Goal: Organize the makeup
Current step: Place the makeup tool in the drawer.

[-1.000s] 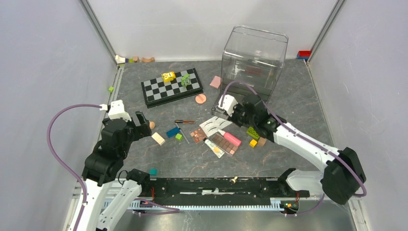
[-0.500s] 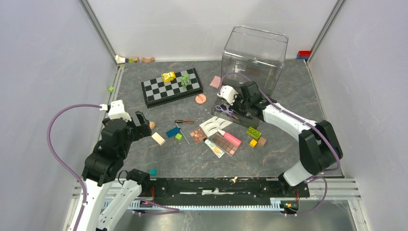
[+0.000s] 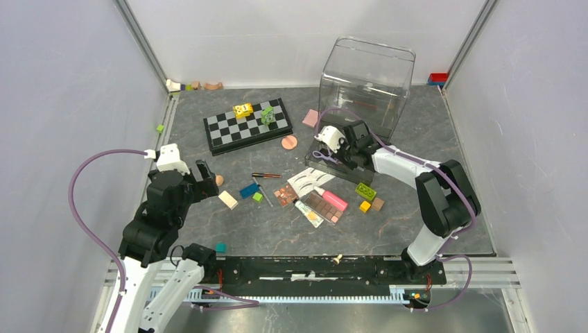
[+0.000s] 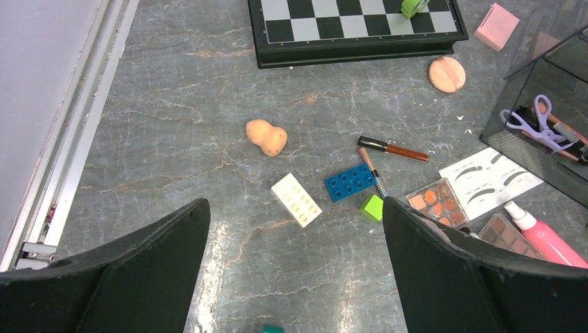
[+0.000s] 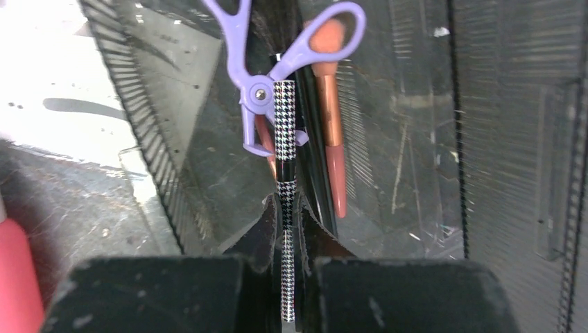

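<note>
My right gripper (image 5: 287,208) is shut on a thin houndstooth-patterned brush (image 5: 286,132). The brush points into the dark clear tray (image 3: 347,173) in front of the clear box (image 3: 367,69). In the tray lie a purple curler (image 5: 277,52) and a copper-pink brush (image 5: 333,139). More makeup lies on the table: a brown-pink palette (image 3: 324,207), a pink tube (image 3: 333,199), a white lash card (image 4: 489,177), an orange palette (image 4: 437,202), a brown tube (image 4: 395,148) and a peach sponge (image 4: 266,137). My left gripper (image 4: 295,205) hangs open over bare table at the left, holding nothing.
A chessboard (image 3: 247,125) with toy blocks on it lies at the back. A round puff (image 4: 446,73) and pink square sponge (image 4: 496,26) sit beside it. Blue (image 4: 350,182), cream (image 4: 296,200) and green (image 4: 372,207) blocks lie among the makeup.
My right arm has come down to the tray by the clear box, still shut on the brush. The left arm has not moved.
</note>
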`<state>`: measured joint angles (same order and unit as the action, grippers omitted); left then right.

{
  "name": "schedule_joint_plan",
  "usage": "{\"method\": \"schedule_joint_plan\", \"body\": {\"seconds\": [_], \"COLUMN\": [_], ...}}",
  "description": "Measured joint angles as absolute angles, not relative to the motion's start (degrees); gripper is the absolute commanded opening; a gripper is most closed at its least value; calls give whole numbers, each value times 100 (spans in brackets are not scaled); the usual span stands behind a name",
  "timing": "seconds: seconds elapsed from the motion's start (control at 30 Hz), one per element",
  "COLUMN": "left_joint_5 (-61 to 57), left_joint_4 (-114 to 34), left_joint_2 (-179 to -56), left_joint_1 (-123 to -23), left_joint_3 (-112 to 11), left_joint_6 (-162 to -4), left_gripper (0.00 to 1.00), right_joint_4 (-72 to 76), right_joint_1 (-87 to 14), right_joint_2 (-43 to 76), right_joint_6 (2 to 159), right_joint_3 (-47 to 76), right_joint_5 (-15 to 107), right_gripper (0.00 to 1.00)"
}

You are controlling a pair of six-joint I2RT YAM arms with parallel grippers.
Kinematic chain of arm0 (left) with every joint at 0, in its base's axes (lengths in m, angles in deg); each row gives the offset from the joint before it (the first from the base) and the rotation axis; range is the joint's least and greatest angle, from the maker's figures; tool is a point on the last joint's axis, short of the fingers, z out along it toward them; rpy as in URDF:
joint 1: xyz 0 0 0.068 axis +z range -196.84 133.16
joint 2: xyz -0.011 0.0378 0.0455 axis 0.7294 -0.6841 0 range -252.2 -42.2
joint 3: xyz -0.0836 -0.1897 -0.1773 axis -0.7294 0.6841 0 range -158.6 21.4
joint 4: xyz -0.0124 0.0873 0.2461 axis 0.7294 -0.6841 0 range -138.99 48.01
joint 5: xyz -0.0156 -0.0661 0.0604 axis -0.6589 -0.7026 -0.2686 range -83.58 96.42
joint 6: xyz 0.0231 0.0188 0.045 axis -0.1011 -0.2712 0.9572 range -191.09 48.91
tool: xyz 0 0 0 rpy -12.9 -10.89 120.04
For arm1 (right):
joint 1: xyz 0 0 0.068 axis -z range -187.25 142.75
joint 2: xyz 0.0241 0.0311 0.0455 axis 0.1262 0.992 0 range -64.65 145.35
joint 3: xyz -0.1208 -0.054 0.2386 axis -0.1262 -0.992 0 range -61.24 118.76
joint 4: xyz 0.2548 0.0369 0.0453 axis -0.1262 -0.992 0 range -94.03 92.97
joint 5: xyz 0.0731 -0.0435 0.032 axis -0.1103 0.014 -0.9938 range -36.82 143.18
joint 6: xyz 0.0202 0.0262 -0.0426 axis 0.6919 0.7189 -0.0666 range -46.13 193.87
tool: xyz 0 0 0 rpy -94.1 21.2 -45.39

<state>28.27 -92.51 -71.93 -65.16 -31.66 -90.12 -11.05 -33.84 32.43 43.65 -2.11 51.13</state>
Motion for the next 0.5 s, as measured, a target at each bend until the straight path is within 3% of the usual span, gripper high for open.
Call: {"method": "schedule_joint_plan", "body": {"seconds": [0.5], "left_joint_5": [2827], "left_joint_4": [-9251], "left_joint_2": [-7193], "left_joint_1": [-6514], "left_joint_3": [-3166], "left_joint_6": [-9012], "left_gripper": [100], "right_joint_4": [-823], "right_joint_1": [-3268], "right_joint_2": [3289], "right_joint_6": [4601], "right_joint_3": [-156], "right_joint_5": [5819], "right_gripper": [3]}}
